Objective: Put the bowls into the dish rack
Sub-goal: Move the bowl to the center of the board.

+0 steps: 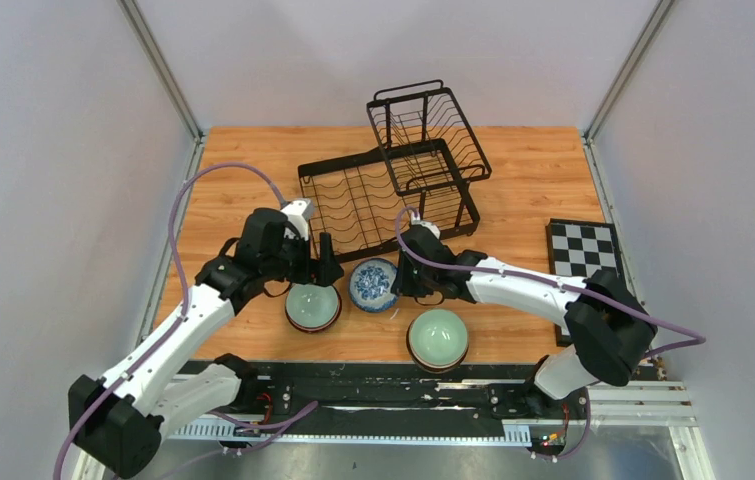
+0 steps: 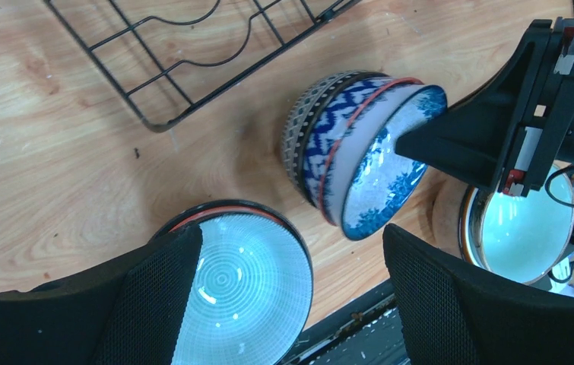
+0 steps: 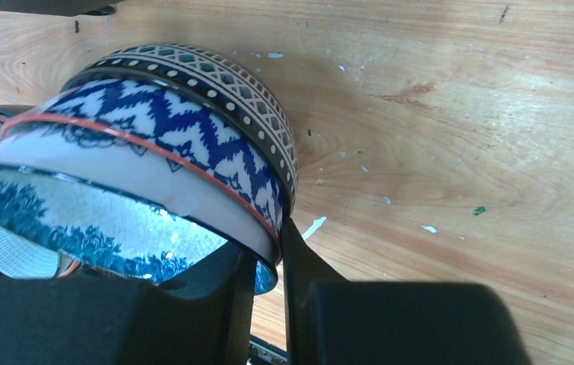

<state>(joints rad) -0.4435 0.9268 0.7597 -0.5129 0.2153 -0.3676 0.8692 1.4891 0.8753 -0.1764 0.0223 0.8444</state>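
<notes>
Wrist views show what overhead hides: nested bowls (image 3: 154, 167), tilted just before the dish rack (image 1: 393, 180), their rim pinched between the right gripper's (image 3: 268, 255) fingers (image 3: 306, 277), while the left gripper (image 2: 291, 236) gapes beside them.

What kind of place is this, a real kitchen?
Probably a robot test cell, not a kitchen: plain grey walls enclose the wooden table, arms are mounted on a metal rail, and a checkered board lies there.
</notes>
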